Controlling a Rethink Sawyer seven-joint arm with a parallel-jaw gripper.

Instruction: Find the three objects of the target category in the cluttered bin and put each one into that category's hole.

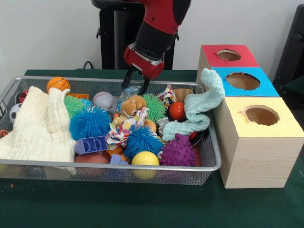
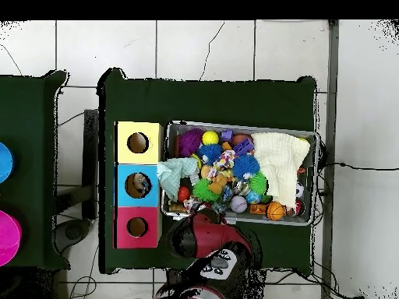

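Observation:
The wire mesh bin (image 1: 118, 167) is packed with toys; it also shows in the overhead view (image 2: 316, 179). My gripper (image 1: 136, 86) reaches down into the bin's far side, at its middle. A see-through plastic bottle (image 1: 129, 91) lies right at the gripper's tips, partly hidden by a teddy and a green spiky ball. Another bottle shows in the bin. The blue-topped hole (image 1: 242, 80) is in the wooden box right of the bin. In the overhead view, something pale shows inside the blue hole (image 2: 138, 185).
The red-topped hole (image 1: 228, 55) and the yellow-topped hole (image 1: 261, 115) flank the blue one. A cream muslin cloth (image 1: 40, 126) covers the bin's left. A mint cloth (image 1: 199, 107) drapes over the right rim towards the box. Spiky balls (image 1: 90, 122) fill the middle.

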